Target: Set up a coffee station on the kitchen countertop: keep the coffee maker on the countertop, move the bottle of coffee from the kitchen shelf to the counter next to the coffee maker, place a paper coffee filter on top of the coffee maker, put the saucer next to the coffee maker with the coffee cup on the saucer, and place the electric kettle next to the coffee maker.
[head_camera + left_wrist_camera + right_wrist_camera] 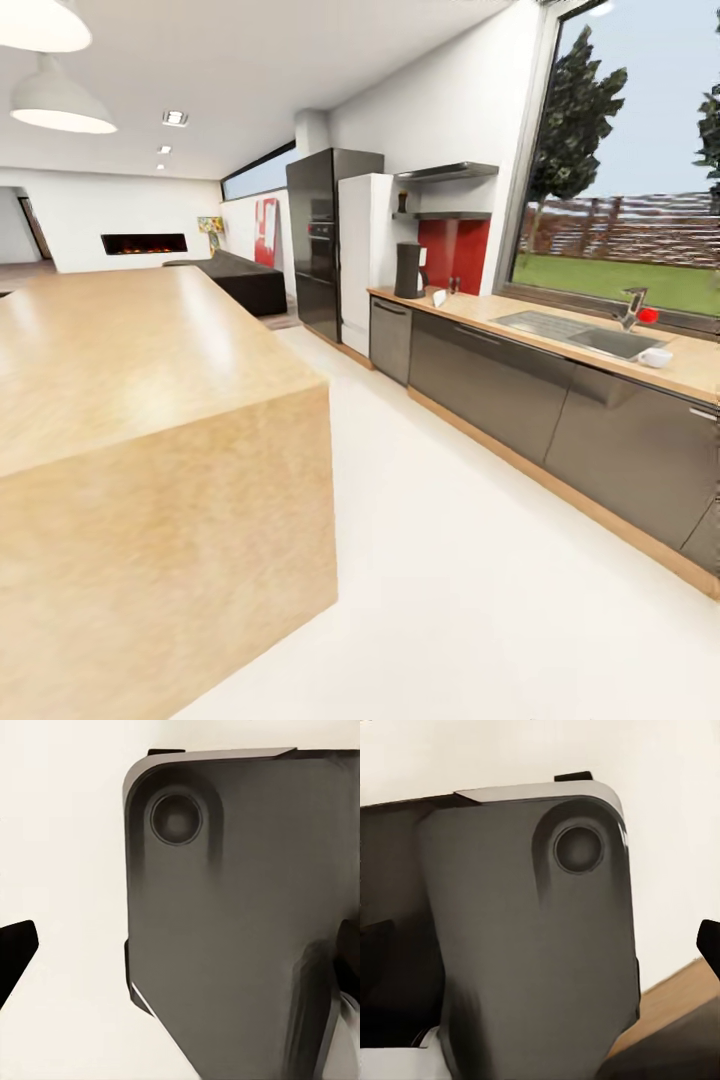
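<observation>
Bench (600, 365): coffee maker (409, 270) at far end; coffee cup (655, 356) by sink (585, 336). Bottle of coffee (402, 201) on kitchen shelf (442, 215). Finger state: cannot tell. Advice: skirt island (150, 420), approach shelf squarely.

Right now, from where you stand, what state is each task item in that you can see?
coffee maker: upright on the kitchen countertop, far end, nothing visible on top.
bottle of coffee: standing on the kitchen shelf, not yet moved.
coffee cup: on the countertop right of the sink, apart from the coffee maker.
white item beside coffee maker: too small to identify.
</observation>
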Robot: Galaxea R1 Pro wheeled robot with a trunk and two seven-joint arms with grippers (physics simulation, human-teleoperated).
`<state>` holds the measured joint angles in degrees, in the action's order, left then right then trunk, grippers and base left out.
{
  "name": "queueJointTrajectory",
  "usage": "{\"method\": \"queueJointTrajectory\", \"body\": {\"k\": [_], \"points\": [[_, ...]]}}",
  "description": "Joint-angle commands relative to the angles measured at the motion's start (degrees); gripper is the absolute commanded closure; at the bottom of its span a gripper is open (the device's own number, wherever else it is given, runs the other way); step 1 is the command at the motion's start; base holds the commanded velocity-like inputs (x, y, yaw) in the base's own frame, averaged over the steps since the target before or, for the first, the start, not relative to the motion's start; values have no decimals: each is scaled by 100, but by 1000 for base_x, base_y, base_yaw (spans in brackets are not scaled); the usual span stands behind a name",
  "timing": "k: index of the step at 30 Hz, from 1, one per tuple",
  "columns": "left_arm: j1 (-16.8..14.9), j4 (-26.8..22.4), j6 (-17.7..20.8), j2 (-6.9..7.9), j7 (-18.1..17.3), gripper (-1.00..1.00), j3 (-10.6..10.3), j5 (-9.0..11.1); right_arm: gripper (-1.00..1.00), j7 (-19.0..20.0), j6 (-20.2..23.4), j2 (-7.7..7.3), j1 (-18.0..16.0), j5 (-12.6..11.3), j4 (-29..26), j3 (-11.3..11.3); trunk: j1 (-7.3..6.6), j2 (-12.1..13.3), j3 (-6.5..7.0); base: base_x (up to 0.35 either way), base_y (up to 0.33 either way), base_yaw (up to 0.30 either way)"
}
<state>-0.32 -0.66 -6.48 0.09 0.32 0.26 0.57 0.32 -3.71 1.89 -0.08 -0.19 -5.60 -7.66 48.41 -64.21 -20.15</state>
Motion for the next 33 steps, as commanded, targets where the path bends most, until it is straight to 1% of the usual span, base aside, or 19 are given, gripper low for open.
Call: {"method": "queueJointTrajectory", "body": {"k": [1,33], "points": [[-3,4,-20,0,3,-100,1,7,-100,3,-16,0,-1,-4,-2,-37,-23,38,13,0,0,-193],[-3,4,-28,-9,3,-100,9,13,-100,3,-7,4,-1,1,-2,-34,-725,1322,587,0,0,-262]]}}
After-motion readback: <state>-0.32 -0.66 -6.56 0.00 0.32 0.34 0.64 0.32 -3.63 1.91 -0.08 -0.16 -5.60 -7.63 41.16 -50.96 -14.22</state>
